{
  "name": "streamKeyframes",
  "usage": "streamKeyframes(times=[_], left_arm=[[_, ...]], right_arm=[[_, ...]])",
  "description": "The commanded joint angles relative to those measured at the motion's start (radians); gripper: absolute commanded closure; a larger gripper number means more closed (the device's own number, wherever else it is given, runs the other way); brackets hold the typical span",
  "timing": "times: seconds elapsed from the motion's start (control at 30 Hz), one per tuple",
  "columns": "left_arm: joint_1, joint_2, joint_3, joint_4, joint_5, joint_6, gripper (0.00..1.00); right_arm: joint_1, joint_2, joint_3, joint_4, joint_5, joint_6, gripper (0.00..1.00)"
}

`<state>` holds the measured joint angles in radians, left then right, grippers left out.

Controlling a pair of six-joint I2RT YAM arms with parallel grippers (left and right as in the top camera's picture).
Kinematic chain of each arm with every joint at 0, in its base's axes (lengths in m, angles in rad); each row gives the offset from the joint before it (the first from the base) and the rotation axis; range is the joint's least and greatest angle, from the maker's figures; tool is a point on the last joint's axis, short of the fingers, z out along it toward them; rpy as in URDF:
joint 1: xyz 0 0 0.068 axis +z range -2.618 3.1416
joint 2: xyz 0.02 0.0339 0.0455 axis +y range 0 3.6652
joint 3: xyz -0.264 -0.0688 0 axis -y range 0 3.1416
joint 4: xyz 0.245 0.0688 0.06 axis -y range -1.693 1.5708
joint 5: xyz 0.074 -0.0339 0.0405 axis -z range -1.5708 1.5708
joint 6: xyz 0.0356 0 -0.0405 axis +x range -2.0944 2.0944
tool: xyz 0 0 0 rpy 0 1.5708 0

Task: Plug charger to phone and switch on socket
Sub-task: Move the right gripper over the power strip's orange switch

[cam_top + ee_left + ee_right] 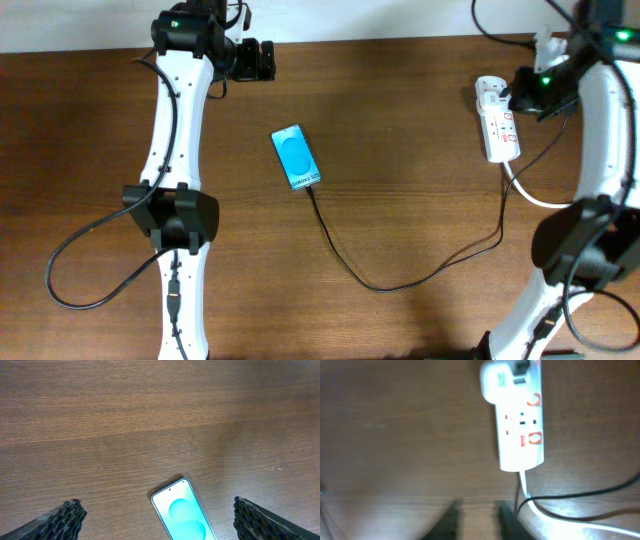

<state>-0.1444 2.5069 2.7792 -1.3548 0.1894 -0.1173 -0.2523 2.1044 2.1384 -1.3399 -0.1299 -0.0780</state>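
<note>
The phone [296, 158] lies face up mid-table, cyan screen lit. It also shows in the left wrist view [183, 513]. The charger's black cable [372, 284] runs from the phone's lower end in a loop across the table to the socket [498, 122], a white power strip at the right. In the right wrist view the socket [519, 425] has red switches and a black plug [522, 365] at its far end. My left gripper [262, 60] [157, 512] is open and empty, well behind the phone. My right gripper [515, 95] [480, 517] hovers over the socket, fingers blurred, narrowly apart, empty.
The socket's thick white cord [535, 198] curves off to the right, under the right arm. It also shows with the black cable [575, 495] in the right wrist view. A loose black arm cable [70, 262] loops at the left front.
</note>
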Motion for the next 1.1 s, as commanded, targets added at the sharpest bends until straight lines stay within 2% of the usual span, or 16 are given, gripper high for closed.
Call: streamKeyframes(times=[0.0,0.17,0.3,0.63,0.77,0.8,0.93,1.07], left_arm=[[0.005,-0.005,0.021,-0.001,-0.007,-0.002,0.01],[0.005,-0.005,0.021,-0.001,-0.007,-0.002,0.01],[0.005,-0.005,0.021,-0.001,-0.007,-0.002,0.01],[0.005,-0.005,0.021,-0.001,-0.007,-0.002,0.01],[0.005,-0.005,0.021,-0.001,-0.007,-0.002,0.01],[0.005,-0.005,0.021,-0.001,-0.007,-0.002,0.01],[0.005,-0.005,0.021,-0.001,-0.007,-0.002,0.01],[0.005,-0.005,0.021,-0.001,-0.007,-0.002,0.01]], right_arm=[[0.003,0.084,0.008,0.022,0.115,0.072,0.32],[0.003,0.142,0.008,0.121,0.198,0.09,0.31],[0.003,0.148,0.008,0.182,0.257,0.083,0.39],[-0.004,0.226,0.008,0.229,0.327,0.088,0.4],[-0.036,0.243,0.008,0.231,0.3,0.197,0.39],[-0.059,0.244,0.007,0.234,0.241,0.2,0.39],[-0.097,0.245,-0.008,0.238,0.212,0.248,0.4],[-0.095,0.245,-0.079,0.316,0.212,0.329,0.4]])
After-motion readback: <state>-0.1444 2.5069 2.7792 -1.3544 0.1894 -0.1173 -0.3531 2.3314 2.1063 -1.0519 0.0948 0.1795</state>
